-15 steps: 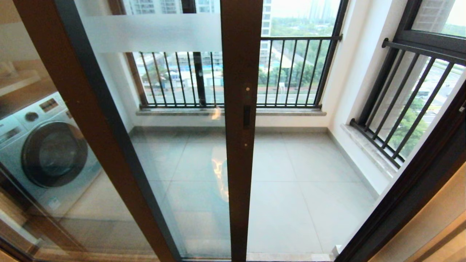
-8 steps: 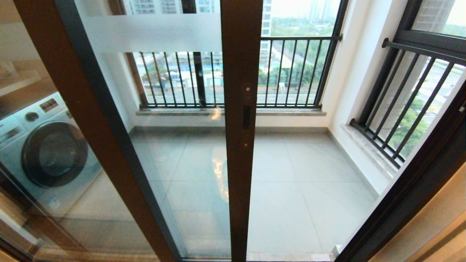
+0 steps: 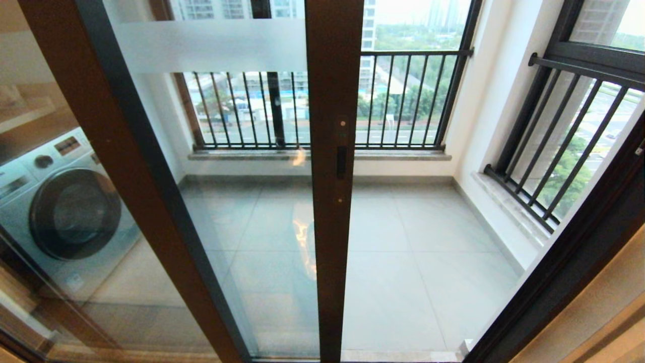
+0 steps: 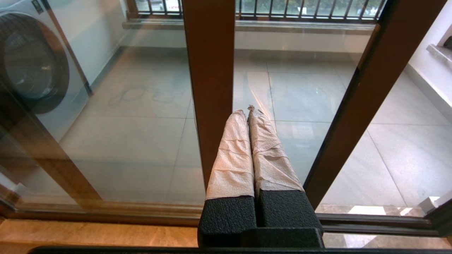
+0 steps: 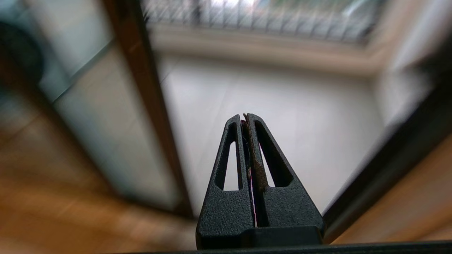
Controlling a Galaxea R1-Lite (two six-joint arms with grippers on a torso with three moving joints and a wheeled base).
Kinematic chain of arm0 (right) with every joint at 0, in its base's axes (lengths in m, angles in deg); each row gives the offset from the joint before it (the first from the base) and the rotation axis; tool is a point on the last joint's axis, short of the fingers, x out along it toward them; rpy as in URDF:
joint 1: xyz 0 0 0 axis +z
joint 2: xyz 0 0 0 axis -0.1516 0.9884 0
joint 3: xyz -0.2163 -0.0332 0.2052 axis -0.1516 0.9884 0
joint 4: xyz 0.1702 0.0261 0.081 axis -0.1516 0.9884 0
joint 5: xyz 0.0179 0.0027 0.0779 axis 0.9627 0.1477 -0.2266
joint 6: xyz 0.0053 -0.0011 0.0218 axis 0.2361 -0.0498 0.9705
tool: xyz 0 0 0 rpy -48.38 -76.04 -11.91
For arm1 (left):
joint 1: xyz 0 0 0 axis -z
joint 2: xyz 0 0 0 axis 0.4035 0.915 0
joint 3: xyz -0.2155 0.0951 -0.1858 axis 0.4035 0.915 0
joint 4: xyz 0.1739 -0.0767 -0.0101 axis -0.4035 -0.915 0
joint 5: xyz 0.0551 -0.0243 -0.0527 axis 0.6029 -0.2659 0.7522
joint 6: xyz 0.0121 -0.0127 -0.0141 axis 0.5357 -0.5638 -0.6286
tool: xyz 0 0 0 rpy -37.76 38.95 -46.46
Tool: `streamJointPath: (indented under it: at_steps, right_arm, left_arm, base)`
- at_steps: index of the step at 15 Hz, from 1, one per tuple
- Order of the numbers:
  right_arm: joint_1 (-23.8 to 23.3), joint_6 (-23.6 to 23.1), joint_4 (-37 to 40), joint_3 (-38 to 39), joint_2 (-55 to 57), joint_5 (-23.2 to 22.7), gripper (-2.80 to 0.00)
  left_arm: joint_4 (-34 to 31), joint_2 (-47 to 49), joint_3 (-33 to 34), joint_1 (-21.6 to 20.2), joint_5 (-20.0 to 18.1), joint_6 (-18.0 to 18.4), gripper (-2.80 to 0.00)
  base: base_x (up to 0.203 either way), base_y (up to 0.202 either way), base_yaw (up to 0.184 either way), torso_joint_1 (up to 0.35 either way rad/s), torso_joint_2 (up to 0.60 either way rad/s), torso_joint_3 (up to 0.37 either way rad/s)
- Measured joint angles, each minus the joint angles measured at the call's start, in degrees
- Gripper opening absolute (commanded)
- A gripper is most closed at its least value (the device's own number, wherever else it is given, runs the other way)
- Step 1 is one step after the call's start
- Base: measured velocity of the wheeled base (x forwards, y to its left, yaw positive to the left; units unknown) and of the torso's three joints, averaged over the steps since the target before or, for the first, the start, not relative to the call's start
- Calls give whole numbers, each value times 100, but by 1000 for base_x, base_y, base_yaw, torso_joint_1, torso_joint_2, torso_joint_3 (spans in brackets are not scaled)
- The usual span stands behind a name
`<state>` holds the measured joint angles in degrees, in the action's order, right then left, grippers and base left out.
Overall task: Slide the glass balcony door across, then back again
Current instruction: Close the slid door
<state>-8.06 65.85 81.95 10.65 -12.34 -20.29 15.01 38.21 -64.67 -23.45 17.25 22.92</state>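
Observation:
The glass balcony door (image 3: pixel 242 212) fills the middle of the head view, with a frosted band (image 3: pixel 211 45) near its top. Its brown stile (image 3: pixel 332 227) stands upright at centre and carries a small dark handle slot (image 3: pixel 341 162). To the right of the stile the doorway gives onto the balcony floor. Neither gripper shows in the head view. In the left wrist view my left gripper (image 4: pixel 246 110) is shut and empty, its taped fingers (image 4: pixel 233 151) low beside the stile (image 4: pixel 212 88). My right gripper (image 5: pixel 244 116) is shut and empty, apart from the stile (image 5: pixel 141 88).
A white washing machine (image 3: pixel 65 206) shows through the brown-framed panel on the left. Black railings (image 3: pixel 403 101) line the balcony windows. A dark door frame (image 3: pixel 579 252) slants down the right side. The floor track (image 4: pixel 370 222) runs along the threshold.

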Motion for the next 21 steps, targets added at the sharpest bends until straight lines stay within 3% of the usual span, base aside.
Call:
streamJointPath:
  at_steps: [2,4,6,8,14,16,21]
  right_arm:
    - [408,260,297,-573,1147,-390,-280]
    - [1117,593,444,-1079,2179,-227,-280]
    - [1871,869,496,-1665,3208,274,-280]
    - [2586,1137,510,-2418,4160,1070,-280]
    - [4016,1496,530,-3902,5935,3690,-280]
    - [4384,1710,529,-4231,6216,4129,-280]
    - [4607,1804,226,-5113,6990,4345,-280]
  left_arm:
    - [0,-2,0,0,0,0,-280]
    - [-2,-2,0,0,-2,-1,-280]
    - [0,-2,0,0,-2,-1,-280]
    - [0,-2,0,0,0,-2,-280]
    - [-1,-2,0,0,2,-2,-280]
    - [0,-2,0,0,0,-2,-280]
    - [0,-2,0,0,0,-2,-280]
  base:
    - [0,0,0,0,0,0]
    - [0,0,0,0,0,0]
    - [0,0,0,0,0,0]
    - [0,0,0,0,0,0]
    - [0,0,0,0,0,0]
    - [0,0,0,0,0,0]
    - [0,0,0,0,0,0]
